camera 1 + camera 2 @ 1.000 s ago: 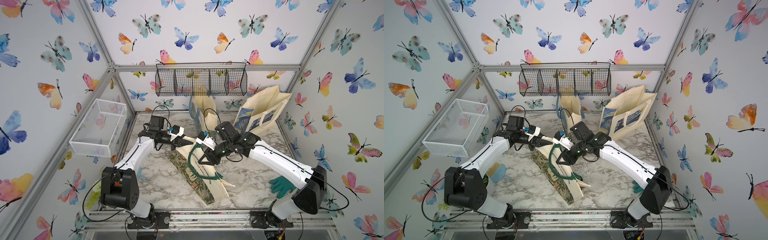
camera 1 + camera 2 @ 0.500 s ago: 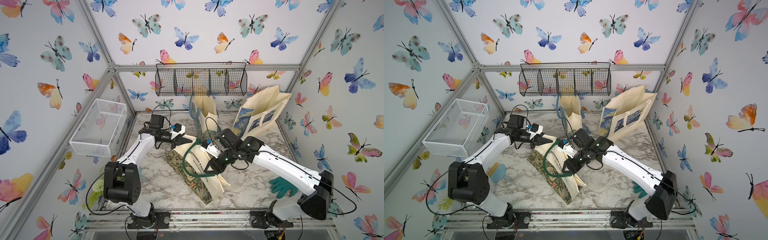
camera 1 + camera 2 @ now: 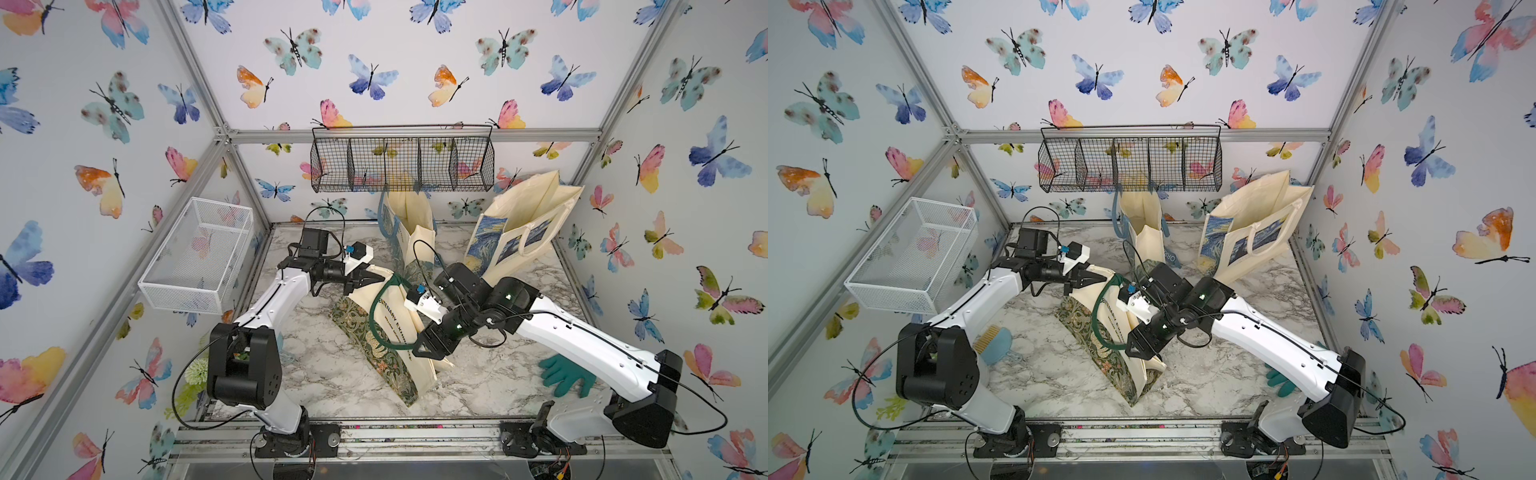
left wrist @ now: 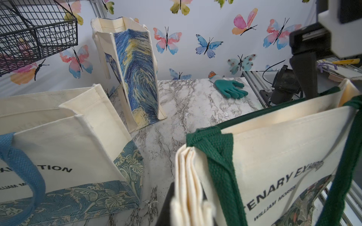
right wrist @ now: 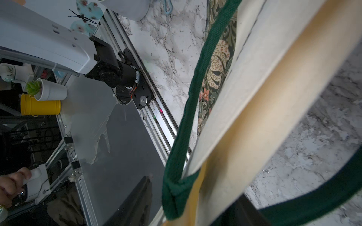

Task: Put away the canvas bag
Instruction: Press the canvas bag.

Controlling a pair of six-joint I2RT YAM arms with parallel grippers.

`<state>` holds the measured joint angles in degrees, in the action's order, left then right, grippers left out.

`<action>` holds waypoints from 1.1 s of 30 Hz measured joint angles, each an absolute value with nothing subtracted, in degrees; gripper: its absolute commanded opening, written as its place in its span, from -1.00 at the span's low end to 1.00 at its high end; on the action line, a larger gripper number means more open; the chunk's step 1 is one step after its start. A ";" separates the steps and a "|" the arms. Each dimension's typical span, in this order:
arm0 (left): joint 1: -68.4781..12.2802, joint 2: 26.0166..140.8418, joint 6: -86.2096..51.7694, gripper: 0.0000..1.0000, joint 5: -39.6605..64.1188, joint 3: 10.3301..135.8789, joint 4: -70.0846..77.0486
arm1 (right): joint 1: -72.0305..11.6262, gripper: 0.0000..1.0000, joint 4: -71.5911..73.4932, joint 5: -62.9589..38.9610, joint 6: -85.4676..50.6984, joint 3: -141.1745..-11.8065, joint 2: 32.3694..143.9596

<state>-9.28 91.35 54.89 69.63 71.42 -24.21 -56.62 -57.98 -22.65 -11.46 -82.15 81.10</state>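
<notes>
Left gripper (image 3: pixel 368 279) clenched on a top corner of the bag (image 3: pixel 390 332); right gripper (image 3: pixel 428 353) straddles the far rim, its grip cannot be told. The bag stands tilted at the centre of the table (image 3: pixel 324 374). Risk: supported by one corner, it may sag and topple.

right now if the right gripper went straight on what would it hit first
The green-handled canvas bag: its rim lies between the fingers of the right gripper. Past that, probably the marble table.
</notes>
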 measured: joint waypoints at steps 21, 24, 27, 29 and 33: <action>-9.72 91.29 51.35 -1.00 68.66 70.15 -22.90 | -68.38 0.23 -61.10 -1.80 -22.70 -85.71 83.53; -9.72 91.24 50.96 -1.00 68.69 69.73 -22.37 | -68.55 0.25 -62.15 0.97 -24.34 -85.82 83.07; -9.72 91.24 50.70 -1.00 68.64 69.63 -21.61 | -68.73 0.33 -63.37 2.79 -25.23 -86.96 82.89; -9.72 91.24 50.50 -1.00 68.16 69.63 -20.84 | -68.90 0.40 -64.93 3.75 -25.76 -88.09 82.89; -9.17 91.22 50.24 -1.00 66.26 69.63 -19.16 | -69.45 0.42 -69.54 5.43 -26.59 -90.04 82.76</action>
<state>-9.17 91.22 50.24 66.26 69.63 -19.16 -69.45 -69.54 5.43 -26.59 -90.04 82.76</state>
